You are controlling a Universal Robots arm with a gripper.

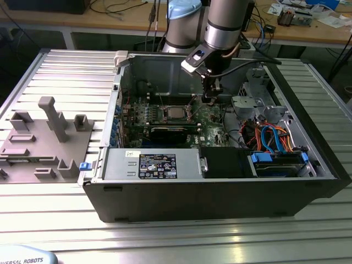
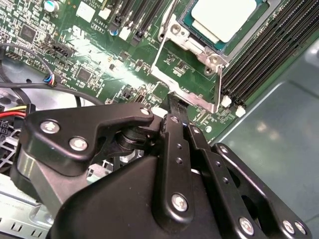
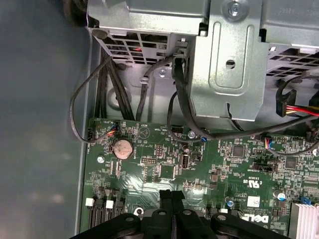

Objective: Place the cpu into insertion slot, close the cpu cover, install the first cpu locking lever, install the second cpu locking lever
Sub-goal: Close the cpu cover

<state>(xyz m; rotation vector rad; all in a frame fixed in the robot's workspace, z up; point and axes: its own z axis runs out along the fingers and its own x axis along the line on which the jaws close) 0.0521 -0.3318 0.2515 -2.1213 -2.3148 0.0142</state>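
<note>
Gripper [image 2: 173, 107]: black linkage closest to the lens in the second wrist view. The two fingers [image 2: 172, 149] lie pressed together with nothing between them. In the first wrist view the closed tips [image 3: 172, 195] show a thin seam only.

Exterior view: arm reaches down into the open computer case [image 1: 220, 192]. Gripper [image 1: 209, 100] sits low over the green motherboard [image 3: 164, 172], just to the exterior view's right of the socket.

Cpu [image 2: 227, 17] is seated in the insertion slot [image 2: 194, 97], light metal top facing up; also seen from outside [image 1: 175, 113]. Cpu cover [image 2: 197, 46], a silvery frame, lies along the cpu's edge and looks flat. A thin metal rod [image 2: 219, 82] runs along the socket's side next to the black memory slots [image 2: 254, 74]; latched or not, cannot tell.

Fingertips are near the socket's corner; contact cannot be judged.

Also noted: coin cell [image 3: 122, 148] on the board, steel drive cage [image 3: 227, 64] with black cables, and a grey fixture tray [image 1: 44, 137] on the ribbed aluminium table [image 1: 165, 236].
</note>
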